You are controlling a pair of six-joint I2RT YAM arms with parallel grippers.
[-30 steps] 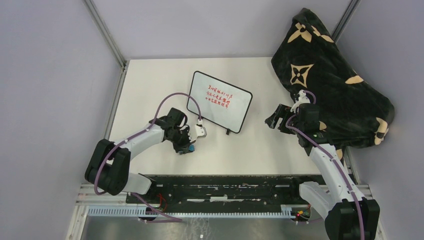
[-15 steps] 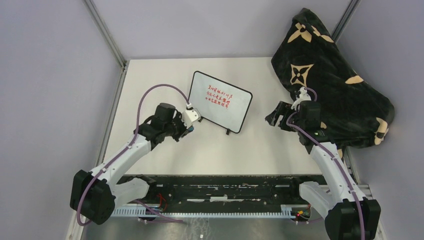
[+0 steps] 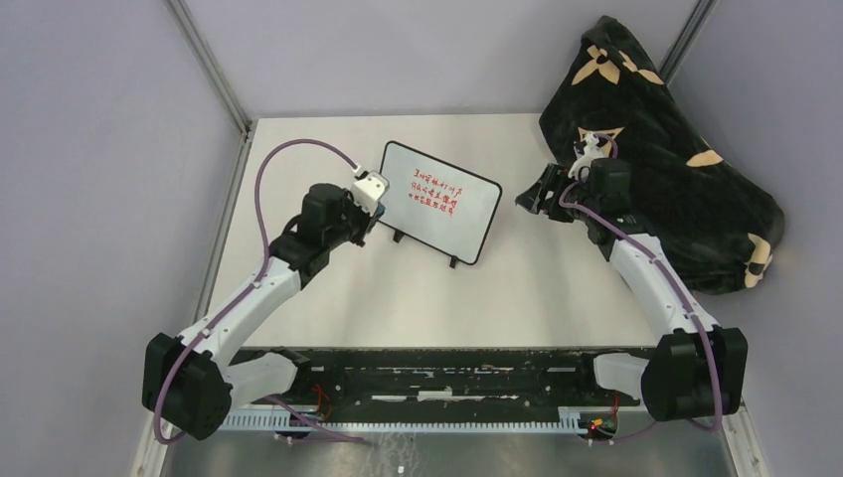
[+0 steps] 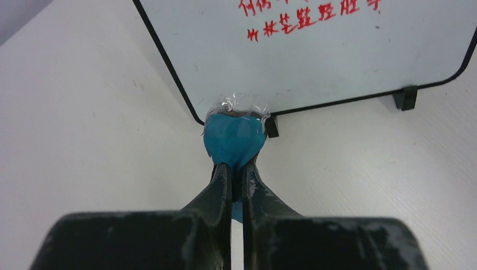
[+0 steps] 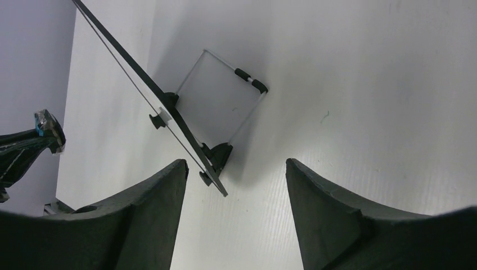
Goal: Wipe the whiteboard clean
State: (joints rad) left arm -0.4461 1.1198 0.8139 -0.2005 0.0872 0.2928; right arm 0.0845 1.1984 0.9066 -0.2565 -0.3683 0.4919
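Note:
The whiteboard (image 3: 437, 204) stands tilted on two black feet mid-table, with red handwriting on its upper part. In the left wrist view the whiteboard (image 4: 315, 62) fills the top. My left gripper (image 4: 236, 169) is shut on a blue eraser (image 4: 233, 138) topped with crinkled clear film, right at the board's lower left corner by one foot. From above, the left gripper (image 3: 366, 227) sits at the board's left edge. My right gripper (image 3: 532, 204) hovers open just off the board's right edge. Its view shows the whiteboard (image 5: 140, 84) edge-on, ahead of the right gripper (image 5: 236, 163).
A black blanket (image 3: 666, 149) with a tan flower pattern is heaped at the back right, behind the right arm. Grey walls and metal posts close in the white table (image 3: 497, 288). A black rail (image 3: 447, 373) runs along the near edge.
The left arm rose from just in front of the board's lower left corner and moved slightly back to the board's left edge, carrying the eraser. The right gripper moved farther back, toward the board's right edge, and narrowed slightly.

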